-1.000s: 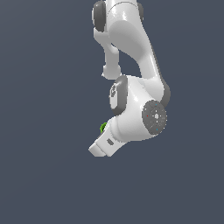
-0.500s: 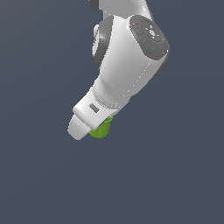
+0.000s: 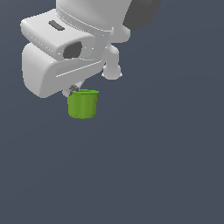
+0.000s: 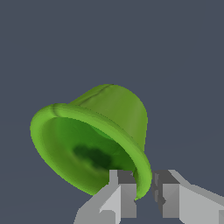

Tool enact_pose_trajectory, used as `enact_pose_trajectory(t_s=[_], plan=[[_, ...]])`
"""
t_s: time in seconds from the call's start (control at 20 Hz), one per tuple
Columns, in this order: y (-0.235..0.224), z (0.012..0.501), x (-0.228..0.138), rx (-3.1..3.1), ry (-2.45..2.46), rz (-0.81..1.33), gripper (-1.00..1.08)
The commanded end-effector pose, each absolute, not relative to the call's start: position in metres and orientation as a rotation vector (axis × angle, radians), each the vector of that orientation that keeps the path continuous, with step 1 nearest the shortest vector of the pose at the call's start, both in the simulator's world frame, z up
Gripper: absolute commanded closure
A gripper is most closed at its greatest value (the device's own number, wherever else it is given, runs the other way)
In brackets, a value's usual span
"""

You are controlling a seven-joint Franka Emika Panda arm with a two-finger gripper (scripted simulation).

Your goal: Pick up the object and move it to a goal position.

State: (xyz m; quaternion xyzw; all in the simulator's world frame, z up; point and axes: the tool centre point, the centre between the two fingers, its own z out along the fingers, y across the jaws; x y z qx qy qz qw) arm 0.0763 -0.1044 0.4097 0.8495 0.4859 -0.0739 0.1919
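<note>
A small bright green cup (image 3: 82,104) hangs just under the white hand of my arm in the exterior view, upright, with its rim at the top. In the wrist view the cup (image 4: 113,118) shows its hollow inside and flared rim. My gripper (image 4: 142,192) is shut on the cup's rim, one grey finger (image 4: 122,192) inside the wall and the other finger (image 4: 168,194) outside it. In the exterior view only a small grey fingertip (image 3: 73,89) shows at the rim; the rest of the fingers are hidden by the hand.
The arm's white hand and wrist (image 3: 65,48) fill the upper part of the exterior view's left. Behind everything is a plain dark grey-blue background with no other object in view.
The arm has swung much closer to the exterior camera and now looks far larger. The green cup has moved with it, still under the hand, and shows more fully.
</note>
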Motion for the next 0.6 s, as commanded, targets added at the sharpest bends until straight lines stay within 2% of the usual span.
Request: enact_pose_trajectory(t_s=[0.0,0.3,0.55], plan=[[-0.113,0.434,0.073,2.367,1.374,-0.158,1.08],[-0.126,0.469,0.068,2.343,1.389,-0.086,1.08],[-0.129,0.475,0.067,2.340,1.393,-0.072,1.08]])
